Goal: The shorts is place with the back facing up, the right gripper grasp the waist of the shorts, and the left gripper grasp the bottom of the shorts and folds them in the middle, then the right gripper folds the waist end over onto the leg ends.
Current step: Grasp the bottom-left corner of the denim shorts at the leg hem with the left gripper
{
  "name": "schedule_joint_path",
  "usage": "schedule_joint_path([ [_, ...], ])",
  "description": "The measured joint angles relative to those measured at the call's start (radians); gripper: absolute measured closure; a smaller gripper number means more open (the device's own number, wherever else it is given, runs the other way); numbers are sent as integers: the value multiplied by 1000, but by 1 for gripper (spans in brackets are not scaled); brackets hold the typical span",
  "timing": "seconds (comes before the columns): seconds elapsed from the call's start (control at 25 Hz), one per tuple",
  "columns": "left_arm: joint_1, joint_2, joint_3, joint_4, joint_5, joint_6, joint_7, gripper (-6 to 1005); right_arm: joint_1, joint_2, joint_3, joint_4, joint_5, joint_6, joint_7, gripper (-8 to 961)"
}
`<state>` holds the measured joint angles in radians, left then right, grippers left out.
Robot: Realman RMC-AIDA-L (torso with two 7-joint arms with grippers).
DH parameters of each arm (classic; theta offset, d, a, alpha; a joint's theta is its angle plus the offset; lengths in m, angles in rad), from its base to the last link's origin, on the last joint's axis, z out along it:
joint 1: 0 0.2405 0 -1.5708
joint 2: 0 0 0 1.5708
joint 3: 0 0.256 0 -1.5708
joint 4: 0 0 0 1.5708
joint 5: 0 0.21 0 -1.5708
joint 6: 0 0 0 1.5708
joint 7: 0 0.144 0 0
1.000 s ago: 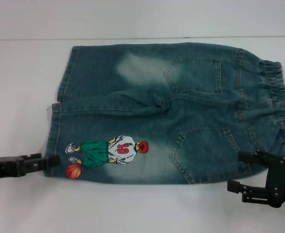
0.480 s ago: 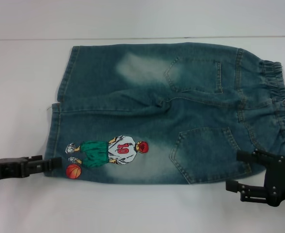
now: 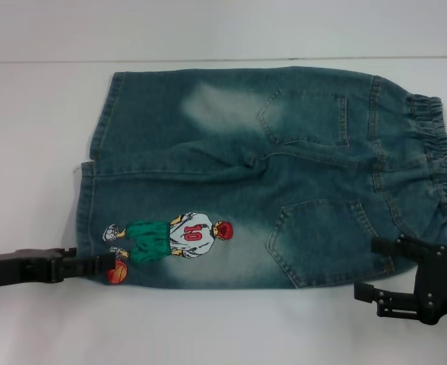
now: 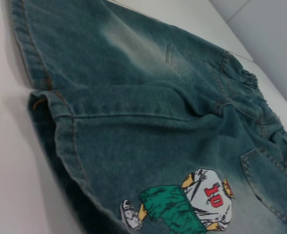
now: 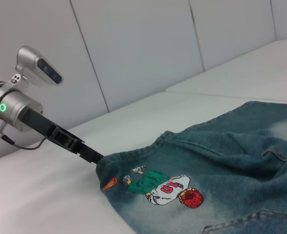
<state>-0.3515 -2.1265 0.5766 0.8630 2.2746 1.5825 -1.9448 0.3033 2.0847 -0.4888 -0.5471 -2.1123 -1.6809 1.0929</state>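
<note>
Where left gripper overlaps shorts, basketball print half hidden

The black two-fingered left gripper on its silver cylindrical wrist slid further along the white table onto the blue-green faded denim shorts, its fingertips reaching past the stitched hem to cover part of the orange basketball print.

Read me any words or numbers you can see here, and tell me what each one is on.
"10": red number on the white jersey of the cartoon basketball player printed on the shorts.
No other readable text in any view.
</note>
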Motion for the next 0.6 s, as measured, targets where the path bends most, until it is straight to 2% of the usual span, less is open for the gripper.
schedule_joint_path([
  [0.24, -11, 0, 11, -17, 5, -38, 5, 108, -2, 0, 0, 1, 0, 6, -1, 4],
  [0.44, -13, 0, 32, -23, 9, -65, 5, 293, -3, 0, -1, 1, 0, 7, 3, 4],
  [0.6, -14, -4, 42, -16, 23, -71, 4, 327, -3, 0, -1, 1, 0, 7, 3, 4],
])
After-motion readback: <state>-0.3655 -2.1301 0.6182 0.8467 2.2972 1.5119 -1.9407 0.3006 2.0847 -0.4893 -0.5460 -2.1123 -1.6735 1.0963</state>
